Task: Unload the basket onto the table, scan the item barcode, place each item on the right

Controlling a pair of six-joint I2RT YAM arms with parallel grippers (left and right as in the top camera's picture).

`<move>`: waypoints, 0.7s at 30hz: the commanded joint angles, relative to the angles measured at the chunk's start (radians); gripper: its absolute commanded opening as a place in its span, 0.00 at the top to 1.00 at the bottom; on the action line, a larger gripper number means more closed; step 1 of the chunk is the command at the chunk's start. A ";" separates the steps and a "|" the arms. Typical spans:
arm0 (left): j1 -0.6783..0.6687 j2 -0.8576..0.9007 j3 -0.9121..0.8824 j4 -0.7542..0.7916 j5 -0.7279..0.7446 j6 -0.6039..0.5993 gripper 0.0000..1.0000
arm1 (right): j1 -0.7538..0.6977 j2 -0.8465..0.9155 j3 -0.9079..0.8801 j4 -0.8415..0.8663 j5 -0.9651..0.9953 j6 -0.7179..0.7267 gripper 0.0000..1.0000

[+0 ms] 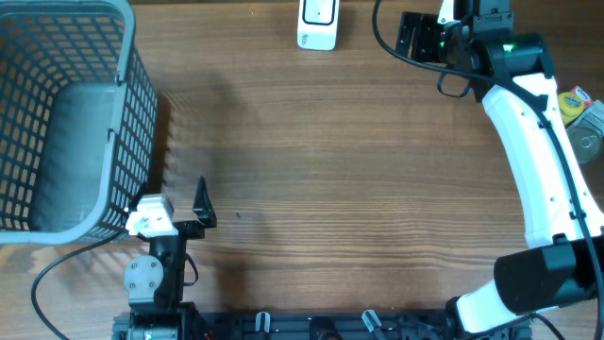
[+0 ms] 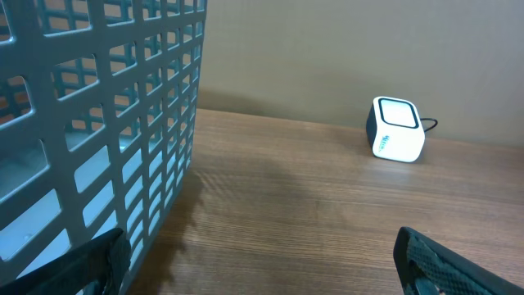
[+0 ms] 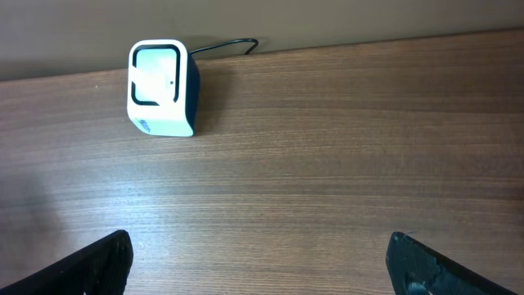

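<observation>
Standing at the far edge of the brown wooden table (image 1: 330,170), the small white cube-shaped barcode scanner (image 1: 318,24) with a dark back is cut off by the top of the overhead view. Its cable shows only in the wrist views. The right end effector (image 3: 266,274) is spread wide and empty, with the scanner ahead of it; only its black fingertips show at the lower corners. The left end effector (image 2: 262,283) is likewise wide open and holds nothing, just beside the grey-blue plastic lattice basket (image 1: 123,66), whose left side is cropped. A yellow object (image 1: 574,99) at the right edge, partly hidden by the white arm, is too small to identify.
</observation>
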 commanded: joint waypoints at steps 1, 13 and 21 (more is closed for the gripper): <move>0.006 -0.008 -0.003 -0.004 0.005 0.019 0.00 | 0.000 -0.025 0.021 0.003 0.015 -0.013 0.00; 0.006 -0.008 -0.003 -0.004 0.005 0.019 0.00 | 0.092 -0.378 -0.062 0.052 0.084 -0.122 0.00; 0.006 -0.008 -0.003 -0.004 0.005 0.019 0.00 | 0.040 -0.843 -0.614 0.394 0.084 -0.133 0.00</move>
